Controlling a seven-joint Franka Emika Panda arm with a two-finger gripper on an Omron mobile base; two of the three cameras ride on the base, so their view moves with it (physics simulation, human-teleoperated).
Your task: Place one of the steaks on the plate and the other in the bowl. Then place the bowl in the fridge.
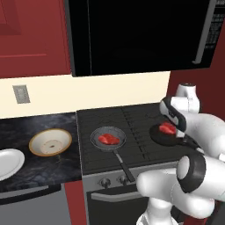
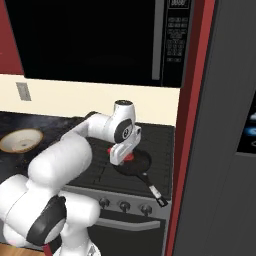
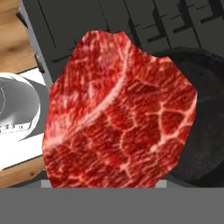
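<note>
One steak point(image 1: 109, 139) lies in the left frying pan point(image 1: 97, 133) on the stove. The other steak point(image 1: 167, 128) point(image 2: 130, 158) is at the right pan point(image 1: 159, 139) point(image 2: 139, 168), with my gripper point(image 2: 125, 154) holding it above the pan. In the hand view this steak point(image 3: 118, 113) sits very close and hides my fingertips; it overlaps the pan's point(image 3: 205, 131) rim, so the jaws look closed on it. The tan bowl point(image 1: 35, 141) point(image 2: 20, 140) and the white plate point(image 1: 6, 163) sit empty on the dark counter to the left. The dark fridge point(image 2: 225, 150) stands at the right.
A black microwave point(image 1: 140, 30) hangs over the stove. The pan handles point(image 1: 124, 166) point(image 2: 152, 190) stick out toward the stove's front edge with its knobs point(image 2: 125, 206). A red cabinet side point(image 2: 187, 150) separates stove and fridge.
</note>
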